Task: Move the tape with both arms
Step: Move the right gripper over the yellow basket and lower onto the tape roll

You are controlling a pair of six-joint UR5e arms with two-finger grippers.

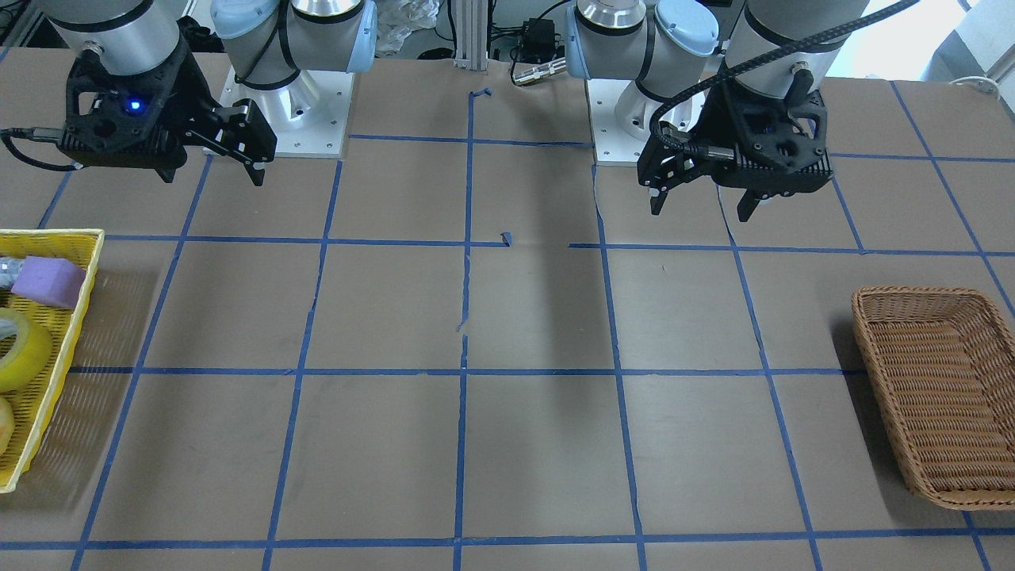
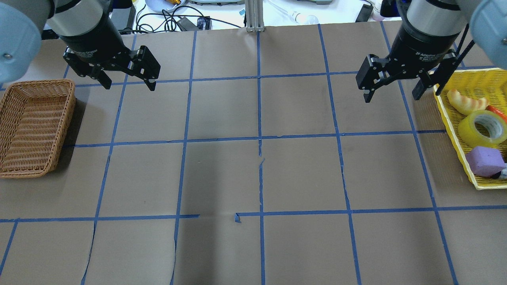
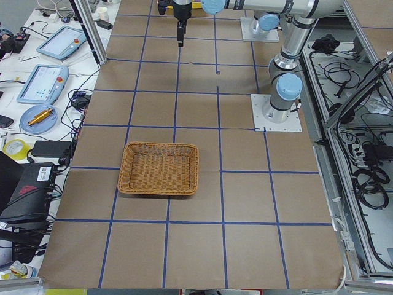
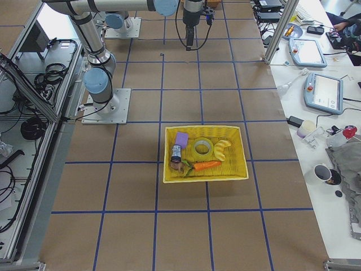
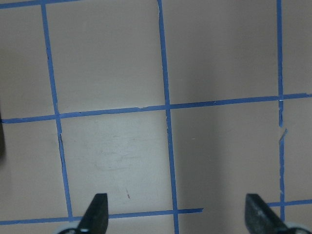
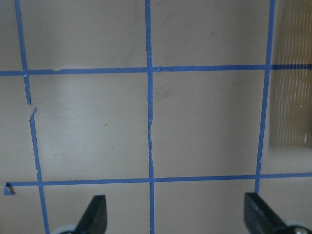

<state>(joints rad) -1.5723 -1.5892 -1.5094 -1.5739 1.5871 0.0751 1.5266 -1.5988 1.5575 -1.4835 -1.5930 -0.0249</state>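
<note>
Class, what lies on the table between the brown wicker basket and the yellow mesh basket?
Only bare brown paper tabletop crossed by blue tape grid lines; the overhead view shows it.

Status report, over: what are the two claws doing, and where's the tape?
Left gripper open, empty. Right gripper open, empty. Tape in yellow basket, untouched. Purple block beside it.

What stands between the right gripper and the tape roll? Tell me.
Nothing visible. The right gripper, open, hangs above the table beside the yellow basket; the tape lies uncovered inside, flanked closely by the purple block and bread-shaped piece.
</note>
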